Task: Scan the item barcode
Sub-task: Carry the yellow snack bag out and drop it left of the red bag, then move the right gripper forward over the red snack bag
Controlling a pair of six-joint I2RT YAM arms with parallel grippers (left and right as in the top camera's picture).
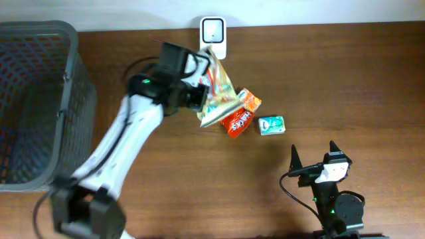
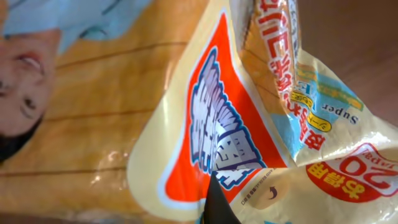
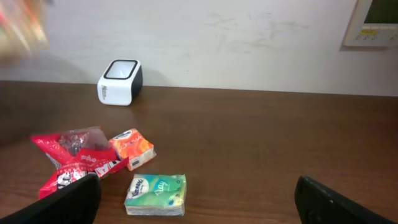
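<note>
Dark wood bench (image 1: 345, 79), pale wall behind it. Nearest us, the right arm (image 1: 332, 199) sits parked at the front edge, right jaws spread as wide as they go and holding nothing. I'd say that is to leave the lane free. A little further in, a green tissue pack (image 1: 271, 124) lies flat. Beyond it a red bag (image 1: 238, 121) and an orange pack (image 1: 250, 99) are bunched together, next in the queue by the look of it. Above them is the snack bag (image 1: 218, 93). The left arm (image 1: 126, 139) reaches across, left jaws clamped tight on the bag's edge, holding it clear of the bench so a face can be turned to the reader. Its top corner sits just in front of the scanner (image 1: 213, 33) at the far edge. The wrist view is all printed wrapper with no barcode I can find, so the right side may not be showing yet. Far left, a basket (image 1: 72, 73), likely for scanned goods.
</note>
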